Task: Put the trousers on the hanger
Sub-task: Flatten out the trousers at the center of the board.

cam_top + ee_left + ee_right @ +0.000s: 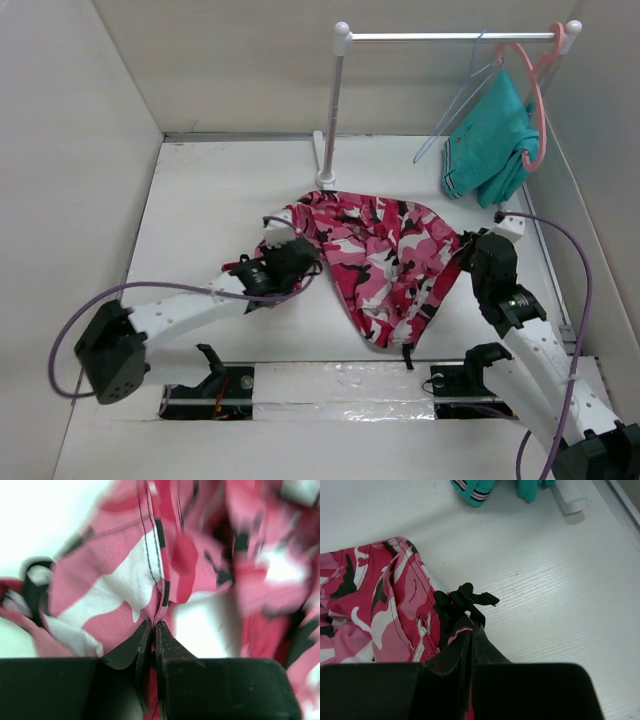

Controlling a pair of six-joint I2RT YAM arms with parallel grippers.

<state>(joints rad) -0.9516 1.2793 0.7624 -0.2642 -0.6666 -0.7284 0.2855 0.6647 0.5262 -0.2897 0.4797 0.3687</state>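
The pink, red, white and black camouflage trousers (375,255) lie bunched on the table in front of the rack. My left gripper (296,252) is shut on their left edge; in the left wrist view the fingertips (154,626) pinch a fold of the cloth (125,575). My right gripper (472,246) is shut on their right edge, by a black strap (465,600) on the trousers (380,605). The thin light-blue wire hanger (462,100) hangs on the rail at the back right.
A clothes rack (335,100) stands at the back with its base by the trousers. A salmon-pink hanger (540,95) holds a teal garment (490,145) on the rail's right end, also seen in the right wrist view (472,490). White walls enclose the table.
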